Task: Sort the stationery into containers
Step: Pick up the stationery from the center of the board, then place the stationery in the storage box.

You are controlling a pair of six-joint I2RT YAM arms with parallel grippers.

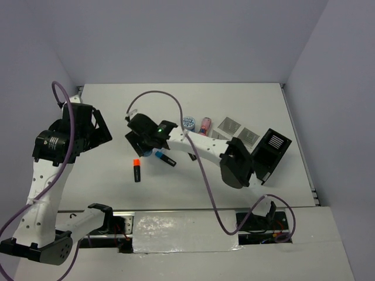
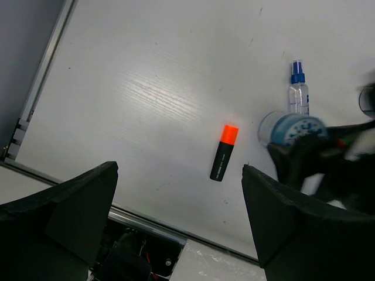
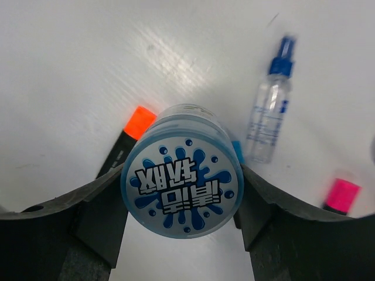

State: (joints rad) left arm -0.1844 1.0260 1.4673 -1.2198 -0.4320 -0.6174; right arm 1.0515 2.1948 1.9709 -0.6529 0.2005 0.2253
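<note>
Right pincer (image 3: 181, 175) straddles the round blue tin (image 3: 181, 190), one pad on each side of its wall. It seems to be grasping the tin, though firmness is unclear. Tin is held above mid-tabletop (image 3: 88, 70), orange highlighter (image 3: 126, 143) and bottle (image 3: 269, 111) just beside. Squeeze across the diameter and lift straight up. Left pincer (image 2: 179, 170) is released.

— What lay on the white table (image 1: 105, 175)?
— A splash-printed tin (image 3: 181, 193) was held above it between the right fingers (image 3: 82, 222). An orange-capped highlighter (image 3: 126, 143) lay beside one finger, a pink-capped highlighter (image 3: 341, 196) beside the other, and a clear bottle (image 3: 268, 120) just ahead.
— And farther off?
— A second blue tin (image 1: 188, 122), pink tube (image 1: 205, 125), white box (image 1: 229, 124) and black box (image 1: 266, 161), well apart from them.
</note>
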